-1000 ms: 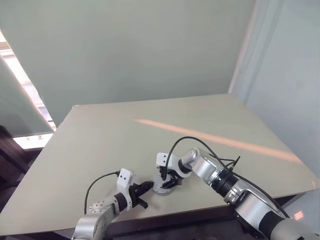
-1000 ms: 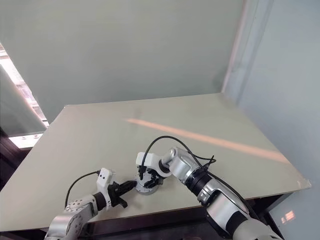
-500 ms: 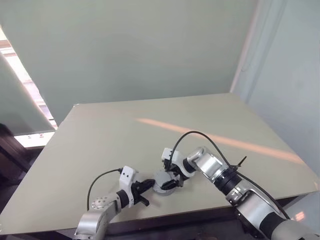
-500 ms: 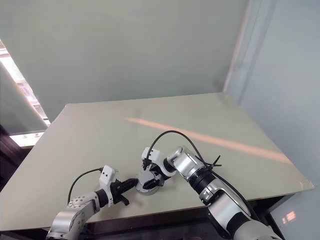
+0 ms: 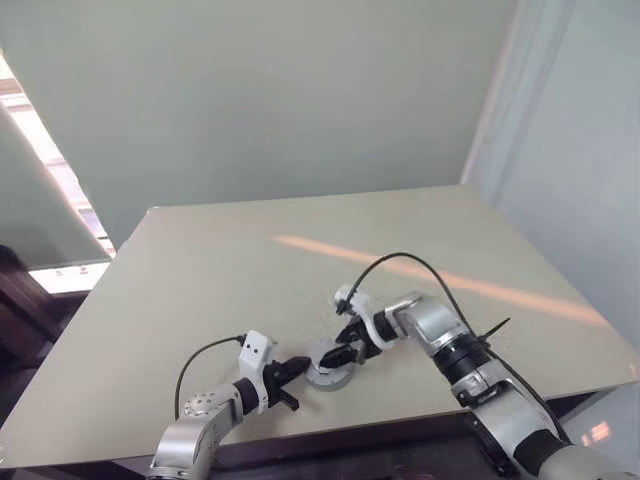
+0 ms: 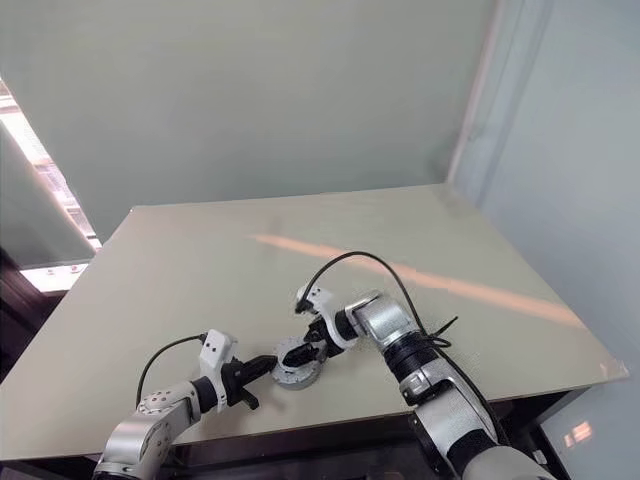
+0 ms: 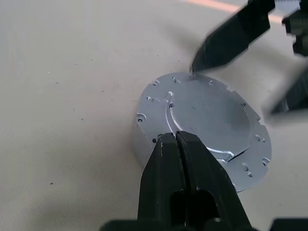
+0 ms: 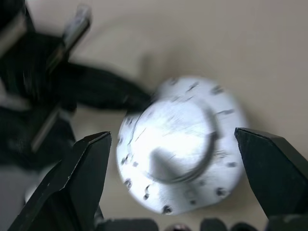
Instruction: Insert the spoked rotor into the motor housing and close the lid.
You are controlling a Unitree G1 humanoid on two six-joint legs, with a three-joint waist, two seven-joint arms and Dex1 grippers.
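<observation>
Right gripper [image 8: 178,187] spread over lid [image 7: 204,127], small holes and notches around its rim

The table [image 5: 200,260] lies bare beyond the lid [image 7: 204,125] (both grippers crowd it from near-edge sides).

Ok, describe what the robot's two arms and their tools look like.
Both arms are rounded silver-grey metal segments joined by black bands. Each wrist carries a small white box with a looping black cable running back along the arm. The left tool and the right tool each have two black, tapered, wedge-shaped fingers.
</observation>
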